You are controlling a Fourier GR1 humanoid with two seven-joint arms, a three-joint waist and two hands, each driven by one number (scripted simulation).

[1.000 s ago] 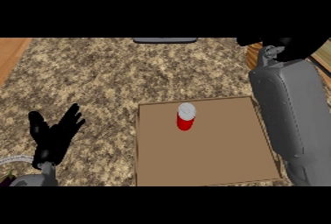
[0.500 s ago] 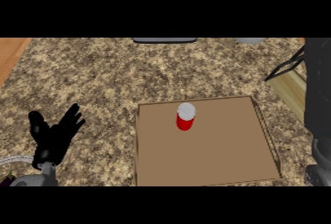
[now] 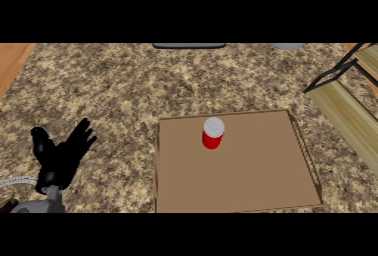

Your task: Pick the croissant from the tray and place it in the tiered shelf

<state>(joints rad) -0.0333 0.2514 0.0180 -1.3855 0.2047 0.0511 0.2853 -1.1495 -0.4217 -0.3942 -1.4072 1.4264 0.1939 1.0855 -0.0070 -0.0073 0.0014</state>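
A flat brown tray (image 3: 251,175) lies on the speckled counter, right of centre. On its upper part stands a red can with a white top (image 3: 212,133). No croissant shows anywhere in the head view. At the right edge a tiered shelf (image 3: 347,107) shows a pale wooden board and black frame bars. My left hand (image 3: 60,152) rests open at the lower left, fingers up, well clear of the tray. My right hand is out of the picture.
A dark flat object (image 3: 189,46) and a grey round object (image 3: 288,46) sit at the counter's far edge. A strip of orange wood (image 3: 11,60) borders the counter at the upper left.
My right forearm, which covered the right side of the view a second ago, has withdrawn out of sight, uncovering the shelf. The left hand and the can have not moved.
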